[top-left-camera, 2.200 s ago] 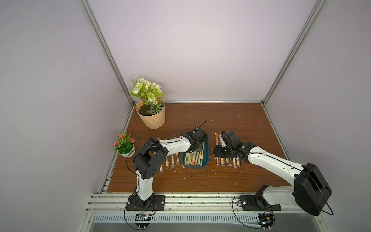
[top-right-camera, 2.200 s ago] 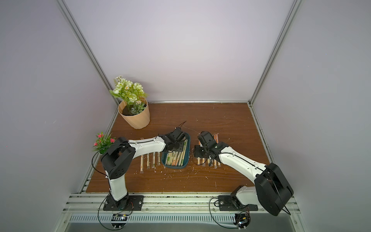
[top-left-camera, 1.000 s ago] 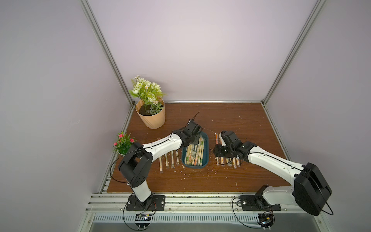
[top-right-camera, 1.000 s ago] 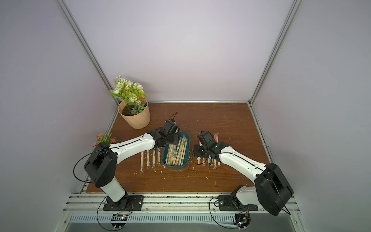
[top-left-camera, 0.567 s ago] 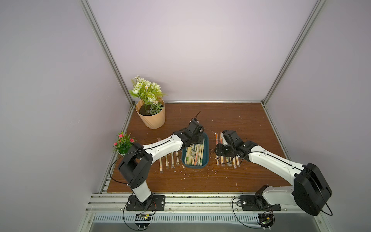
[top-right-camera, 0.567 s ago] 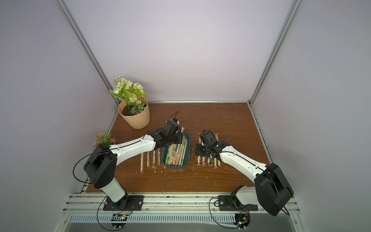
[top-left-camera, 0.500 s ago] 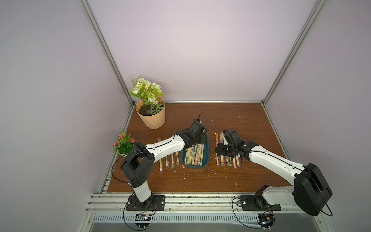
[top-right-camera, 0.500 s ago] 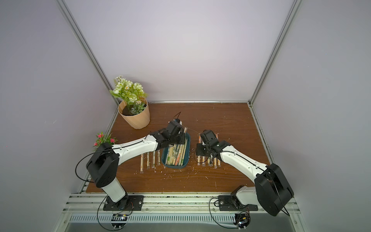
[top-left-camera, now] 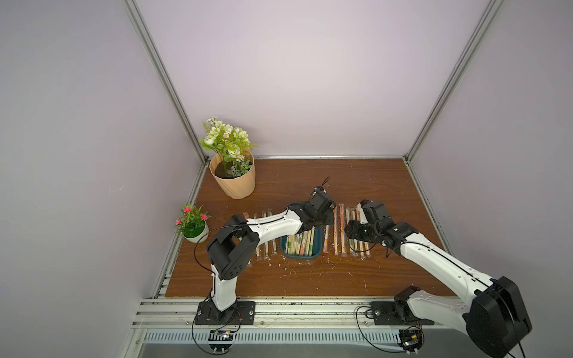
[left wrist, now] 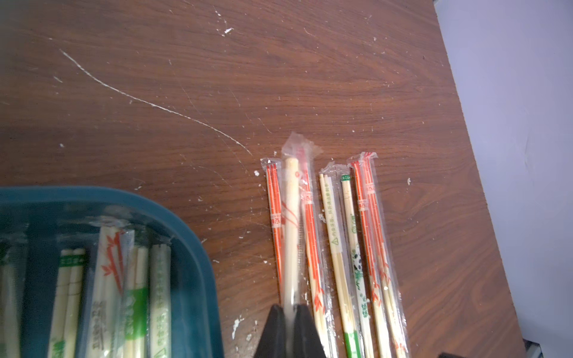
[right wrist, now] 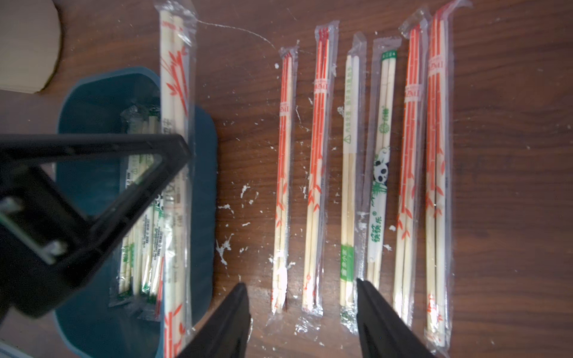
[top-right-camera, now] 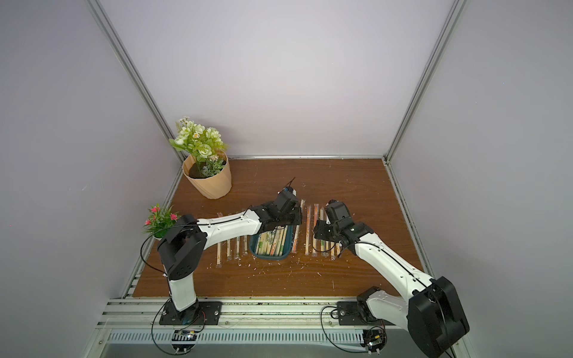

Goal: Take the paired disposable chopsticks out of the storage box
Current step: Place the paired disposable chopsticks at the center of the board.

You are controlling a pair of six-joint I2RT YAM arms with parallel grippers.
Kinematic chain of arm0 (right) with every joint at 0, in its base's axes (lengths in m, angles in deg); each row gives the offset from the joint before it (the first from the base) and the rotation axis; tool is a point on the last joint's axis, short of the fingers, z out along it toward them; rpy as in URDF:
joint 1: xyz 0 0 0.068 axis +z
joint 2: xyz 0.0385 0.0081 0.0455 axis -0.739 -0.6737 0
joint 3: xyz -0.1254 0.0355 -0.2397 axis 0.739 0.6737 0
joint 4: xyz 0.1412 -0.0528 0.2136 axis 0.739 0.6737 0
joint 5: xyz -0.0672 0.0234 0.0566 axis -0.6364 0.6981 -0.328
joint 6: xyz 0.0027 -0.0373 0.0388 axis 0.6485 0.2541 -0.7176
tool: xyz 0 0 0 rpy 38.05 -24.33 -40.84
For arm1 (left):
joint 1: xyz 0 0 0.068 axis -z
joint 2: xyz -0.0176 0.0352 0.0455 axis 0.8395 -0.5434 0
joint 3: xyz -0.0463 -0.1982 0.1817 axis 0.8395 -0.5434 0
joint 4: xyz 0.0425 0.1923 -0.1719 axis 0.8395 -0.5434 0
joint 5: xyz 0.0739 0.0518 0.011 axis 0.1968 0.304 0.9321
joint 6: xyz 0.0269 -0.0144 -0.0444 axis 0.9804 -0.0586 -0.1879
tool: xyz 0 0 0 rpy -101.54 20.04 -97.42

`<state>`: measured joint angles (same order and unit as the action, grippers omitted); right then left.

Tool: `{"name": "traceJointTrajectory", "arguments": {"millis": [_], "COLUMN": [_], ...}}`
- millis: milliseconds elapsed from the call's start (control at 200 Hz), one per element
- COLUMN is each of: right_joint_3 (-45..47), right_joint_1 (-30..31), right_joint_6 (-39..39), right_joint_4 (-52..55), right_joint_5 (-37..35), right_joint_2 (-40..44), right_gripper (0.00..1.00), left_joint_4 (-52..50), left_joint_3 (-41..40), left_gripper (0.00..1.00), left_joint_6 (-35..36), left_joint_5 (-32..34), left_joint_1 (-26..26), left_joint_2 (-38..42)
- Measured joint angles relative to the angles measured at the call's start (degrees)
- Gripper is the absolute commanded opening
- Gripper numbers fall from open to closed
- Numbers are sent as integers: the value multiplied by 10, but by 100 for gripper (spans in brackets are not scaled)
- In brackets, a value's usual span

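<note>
Now gripping one orange-print pair of chopsticks (right wrist: 176, 93) in the tightly pinched left jaws, lifted near the right wall of the box (right wrist: 204, 173). Holding the right jaws apart and empty above six pairs (right wrist: 348, 173) lined on the counter (top-left-camera: 310, 279). More pairs (top-left-camera: 302, 243) inside the box, others (top-left-camera: 266, 248) left of it.

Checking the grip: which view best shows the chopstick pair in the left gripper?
Left wrist view: the left gripper pinches the chopstick pair up close. Right wrist view shows most of its length, pinch partly hidden. In both top views it is tiny, partly covered.
</note>
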<state>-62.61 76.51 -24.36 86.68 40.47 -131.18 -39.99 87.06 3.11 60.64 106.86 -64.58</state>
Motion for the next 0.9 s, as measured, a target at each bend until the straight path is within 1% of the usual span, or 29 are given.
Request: {"name": "traceJointTrajectory", "arguments": {"millis": [225, 510, 600, 746, 821, 901], "right_joint_3": [10, 10, 10, 10, 10, 10], "right_joint_1": [-3, -5, -6, -6, -7, -7], "right_joint_6": [0, 0, 0, 0, 0, 0], "right_joint_4": [9, 10, 11, 15, 18, 21], "right_joint_5": [3, 3, 3, 3, 3, 3], "right_joint_2": [8, 15, 18, 19, 19, 19], "right_gripper": [60, 60, 60, 60, 60, 60], "left_joint_4": [0, 0, -1, -2, -4, -5], "left_joint_3": [23, 39, 39, 43, 49, 52], "left_gripper": [1, 2, 7, 23, 29, 32], "left_joint_6": [-12, -16, -17, -17, -15, -13], "left_joint_5": [33, 54, 59, 62, 62, 61], "left_joint_1": [7, 19, 19, 20, 20, 20], "left_joint_2": [-22, -66, -74, -76, -77, -77]}}
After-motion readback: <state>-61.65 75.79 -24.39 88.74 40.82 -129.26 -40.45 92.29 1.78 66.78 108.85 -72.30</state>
